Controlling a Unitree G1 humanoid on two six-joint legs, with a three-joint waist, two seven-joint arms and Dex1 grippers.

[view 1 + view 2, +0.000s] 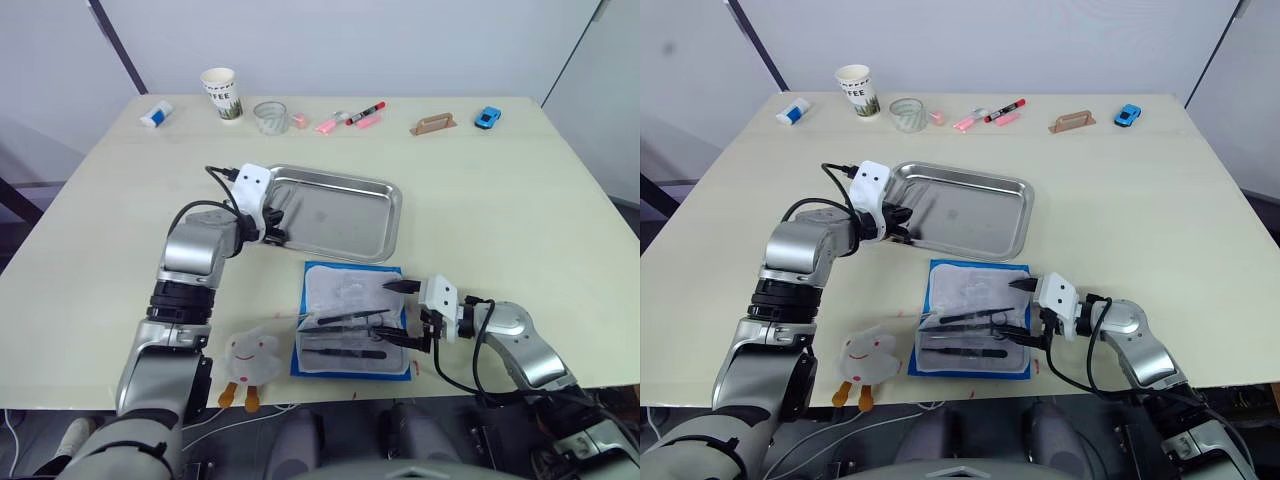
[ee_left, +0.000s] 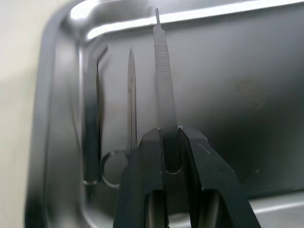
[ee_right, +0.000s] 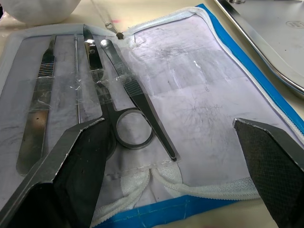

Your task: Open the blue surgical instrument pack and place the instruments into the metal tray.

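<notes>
The blue surgical instrument pack [image 1: 340, 290] lies open near the table's front edge, grey-white lining up. Several slim instruments [image 3: 118, 104] lie taped across its near half. My right gripper [image 1: 405, 313] hangs open at the pack's right edge, its fingers [image 3: 76, 175] spread wide above the lining and holding nothing. Behind the pack sits the metal tray [image 1: 340, 215]. My left gripper [image 2: 170, 135] is over the tray's left end, shut on a slim flat metal instrument [image 2: 164, 85]. Scissors [image 2: 130, 109] and another slim tool [image 2: 92, 118] lie in the tray beside it.
A white plush toy [image 1: 250, 360] lies left of the pack at the table's front edge. Along the back stand a paper cup [image 1: 222, 93], a glass [image 1: 270, 116], pink and red markers [image 1: 350, 118], a brown block [image 1: 435, 124] and a blue toy car [image 1: 487, 117].
</notes>
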